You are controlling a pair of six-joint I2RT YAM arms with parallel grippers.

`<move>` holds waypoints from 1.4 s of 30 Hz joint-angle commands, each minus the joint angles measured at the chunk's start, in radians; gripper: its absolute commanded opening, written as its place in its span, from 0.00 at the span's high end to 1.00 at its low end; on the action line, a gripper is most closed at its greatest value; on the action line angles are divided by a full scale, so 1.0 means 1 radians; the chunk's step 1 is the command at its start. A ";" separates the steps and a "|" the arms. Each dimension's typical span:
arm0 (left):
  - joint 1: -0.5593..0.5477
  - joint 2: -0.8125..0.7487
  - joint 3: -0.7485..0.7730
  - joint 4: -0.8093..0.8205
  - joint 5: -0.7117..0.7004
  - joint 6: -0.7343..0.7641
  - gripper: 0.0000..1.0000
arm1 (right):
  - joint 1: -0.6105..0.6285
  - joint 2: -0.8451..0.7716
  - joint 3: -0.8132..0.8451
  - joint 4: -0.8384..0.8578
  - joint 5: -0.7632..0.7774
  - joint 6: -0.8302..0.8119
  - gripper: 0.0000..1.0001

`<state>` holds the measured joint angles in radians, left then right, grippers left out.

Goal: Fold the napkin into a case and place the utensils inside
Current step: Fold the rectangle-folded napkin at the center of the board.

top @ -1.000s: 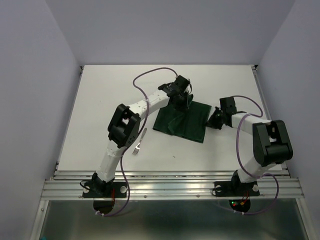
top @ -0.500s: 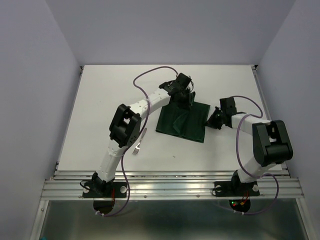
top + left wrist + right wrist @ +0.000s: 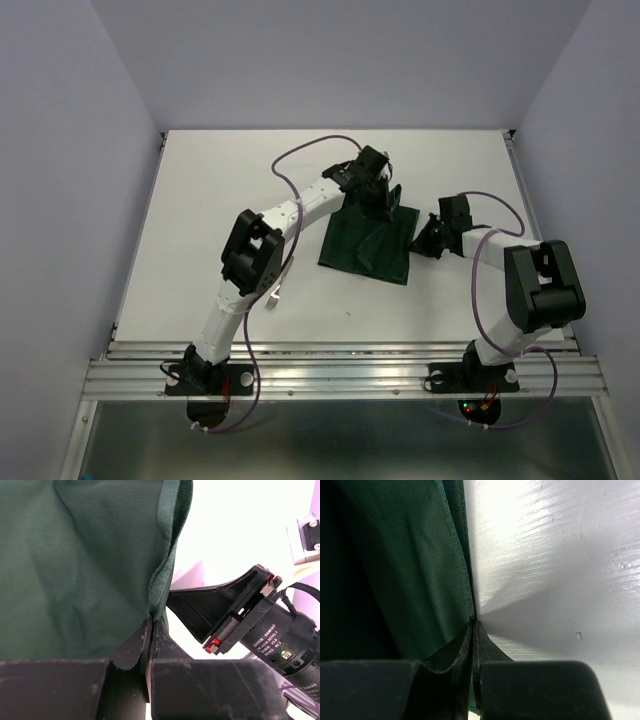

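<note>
Napkin [image 3: 368,243] edge farther right than before, between left fingers [image 3: 131,647].

fork [image 3: 273,297] left of napkin [image 3: 362,243], both on table [image 3: 215,185]

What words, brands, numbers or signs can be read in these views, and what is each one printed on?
"DAMIAO": white print on the black motor housing, left wrist view.
Two smaller lines of print beside it on the same housing: too small to read.
Top external view: nothing readable.
Right wrist view: no text.
</note>
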<state>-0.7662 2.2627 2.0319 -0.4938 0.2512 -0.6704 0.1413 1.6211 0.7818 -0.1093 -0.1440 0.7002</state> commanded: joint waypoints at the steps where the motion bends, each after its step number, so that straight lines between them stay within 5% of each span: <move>1: -0.012 0.014 0.053 0.021 0.037 -0.034 1.00 | 0.014 0.028 -0.038 -0.066 0.040 -0.018 0.94; 42: -0.030 0.097 0.057 0.132 0.146 -0.231 1.00 | 0.014 0.029 -0.047 -0.066 0.043 -0.019 0.93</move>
<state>-0.7849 2.3714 2.0708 -0.4034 0.3695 -0.8745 0.1448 1.6211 0.7750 -0.0940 -0.1448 0.7006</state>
